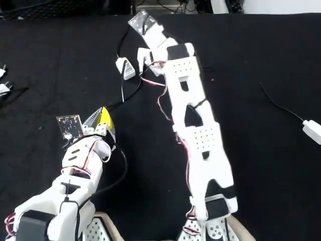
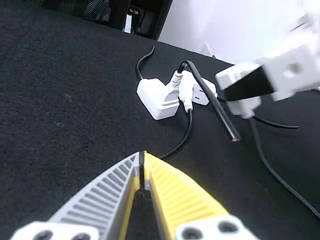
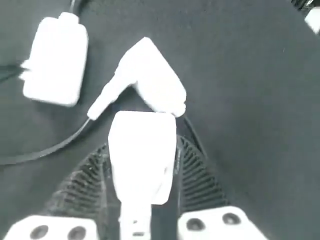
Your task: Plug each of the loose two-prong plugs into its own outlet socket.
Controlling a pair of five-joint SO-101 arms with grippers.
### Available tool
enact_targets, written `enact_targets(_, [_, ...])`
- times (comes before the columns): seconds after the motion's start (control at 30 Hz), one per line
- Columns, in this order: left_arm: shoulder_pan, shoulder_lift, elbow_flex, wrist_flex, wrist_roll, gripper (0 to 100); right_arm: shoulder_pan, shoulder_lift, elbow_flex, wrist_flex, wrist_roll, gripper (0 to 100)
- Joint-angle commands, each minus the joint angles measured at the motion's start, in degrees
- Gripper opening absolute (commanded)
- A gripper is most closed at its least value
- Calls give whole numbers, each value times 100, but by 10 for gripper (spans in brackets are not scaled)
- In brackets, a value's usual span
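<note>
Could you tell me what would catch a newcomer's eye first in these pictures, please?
The long white right arm extends up the black table, the right tool clamped on a white block with a plug against its end. Lower left, the left tool sits shut, its yellow finger bright against the black. A loose socket lies at the table's right edge.
</note>
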Motion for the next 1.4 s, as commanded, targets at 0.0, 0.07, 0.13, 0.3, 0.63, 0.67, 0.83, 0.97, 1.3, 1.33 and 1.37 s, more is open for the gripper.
enact_targets(0.0, [-40,-62,84,-18,-18,30,79,708,-1191,-149,9,12])
enact_targets(0.07, [-40,-62,84,-18,-18,30,132,1191,-1534,-158,9,13])
enact_targets(0.13, [-40,-62,84,-18,-18,30,185,1631,-1868,-158,18,15])
enact_targets(0.3, [-40,-62,75,-18,-18,30,352,2246,-2193,-308,290,16])
enact_targets(0.63, [-40,-62,75,-18,-18,30,264,2193,-2202,-308,273,292])
enact_targets(0.67, [-40,-62,75,-18,-18,30,255,2141,-2202,-246,299,324])
enact_targets(0.83, [-40,-88,66,-18,-18,33,229,1807,-2193,220,308,459])
enact_targets(0.97, [-40,-88,66,-18,-18,33,246,1534,-2193,519,308,520])
enact_targets(1.3, [-40,-88,66,-18,-18,33,334,444,-2193,1635,290,520])
enact_targets(1.33, [-40,-88,66,-18,-18,33,387,338,-2193,1714,281,520])
enact_targets(1.37, [-40,-88,66,-18,-18,33,457,215,-2193,1785,281,520])
